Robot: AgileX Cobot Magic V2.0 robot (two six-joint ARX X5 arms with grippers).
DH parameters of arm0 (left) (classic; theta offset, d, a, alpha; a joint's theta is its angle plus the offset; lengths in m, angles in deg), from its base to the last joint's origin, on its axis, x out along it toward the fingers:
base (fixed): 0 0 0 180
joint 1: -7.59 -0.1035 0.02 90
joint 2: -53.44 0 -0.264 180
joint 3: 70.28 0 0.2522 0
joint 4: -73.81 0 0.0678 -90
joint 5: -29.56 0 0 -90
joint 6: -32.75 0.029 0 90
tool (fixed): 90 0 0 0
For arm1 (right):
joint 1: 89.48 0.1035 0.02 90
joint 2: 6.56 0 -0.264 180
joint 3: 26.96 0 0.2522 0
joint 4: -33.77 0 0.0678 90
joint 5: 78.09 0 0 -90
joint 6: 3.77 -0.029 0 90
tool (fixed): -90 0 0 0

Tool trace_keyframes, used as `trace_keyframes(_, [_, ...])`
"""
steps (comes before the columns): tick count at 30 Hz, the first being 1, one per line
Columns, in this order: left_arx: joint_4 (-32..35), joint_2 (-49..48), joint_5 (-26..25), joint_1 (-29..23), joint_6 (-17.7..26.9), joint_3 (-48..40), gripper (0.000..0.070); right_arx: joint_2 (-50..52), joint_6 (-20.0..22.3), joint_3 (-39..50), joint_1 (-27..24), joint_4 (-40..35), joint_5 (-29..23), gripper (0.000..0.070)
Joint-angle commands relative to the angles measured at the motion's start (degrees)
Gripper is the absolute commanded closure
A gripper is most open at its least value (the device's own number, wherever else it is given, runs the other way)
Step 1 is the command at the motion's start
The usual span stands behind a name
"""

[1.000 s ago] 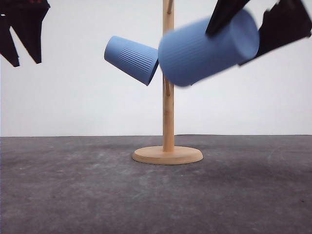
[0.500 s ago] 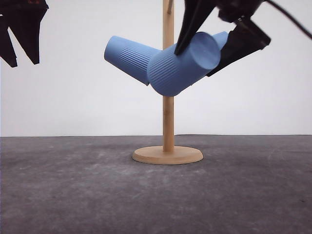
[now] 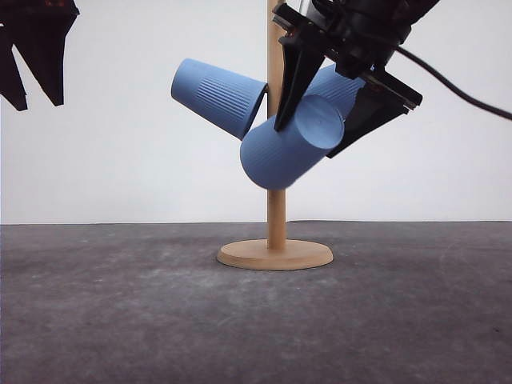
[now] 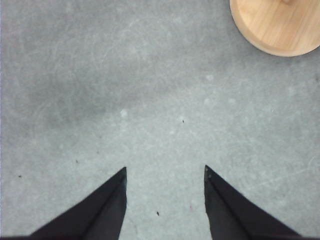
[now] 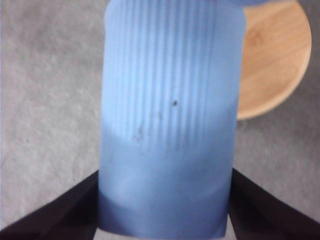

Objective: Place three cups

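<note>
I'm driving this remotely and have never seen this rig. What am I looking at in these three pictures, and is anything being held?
It is a robot with two arms. The front view looks forward over a grey table. A wooden cup stand rises from a round base, with two blue cups hanging on it. The right gripper is shut on a third cup, tilted beside the pole. The right wrist view looks down that held cup. The left wrist view shows the left gripper, open and holding nothing, above the table.
</note>
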State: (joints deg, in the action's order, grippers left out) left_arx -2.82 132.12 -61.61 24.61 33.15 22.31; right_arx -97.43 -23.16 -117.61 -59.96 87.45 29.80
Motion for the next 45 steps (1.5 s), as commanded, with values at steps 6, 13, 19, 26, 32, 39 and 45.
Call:
trace_keyframes(6, [-0.81, 0.35, 0.37, 0.20, 0.44, 1.38, 0.0423, -0.52, -0.54, -1.36, -0.05, -0.80, 0.12, 0.0153])
trace_keyframes(13, [-1.04, 0.35, 0.37, 0.20, 0.50, 1.38, 0.0422, 0.04, 0.67, -1.36, -0.08, -0.79, 1.47, 0.0149])
trace_keyframes(19, [-3.31, 0.31, 0.37, 0.18, 0.87, 1.38, 0.0422, 5.04, 3.68, -1.36, -0.09, 0.88, 0.71, 0.0149])
trace_keyframes(26, [-5.56, -0.54, 1.05, -0.34, 0.85, 1.38, 0.0422, 15.78, 9.07, -1.36, -1.61, 6.73, -7.76, 0.0149])
trace_keyframes(32, [-6.05, -4.84, 2.61, -2.94, 0.13, 1.36, 0.0422, 24.27, 14.96, 0.09, -5.75, 18.56, -18.46, 0.0150])
trace_keyframes(39, [-7.80, -10.56, 2.57, -5.62, -1.48, 0.75, 0.0422, 37.54, 18.65, 9.69, -12.60, 16.81, -17.76, 0.0150])
trace_keyframes(45, [-8.27, -15.39, 2.92, -5.81, -3.13, -1.49, 0.0422, 47.16, 20.12, 17.88, -17.01, 15.78, -16.08, 0.0150])
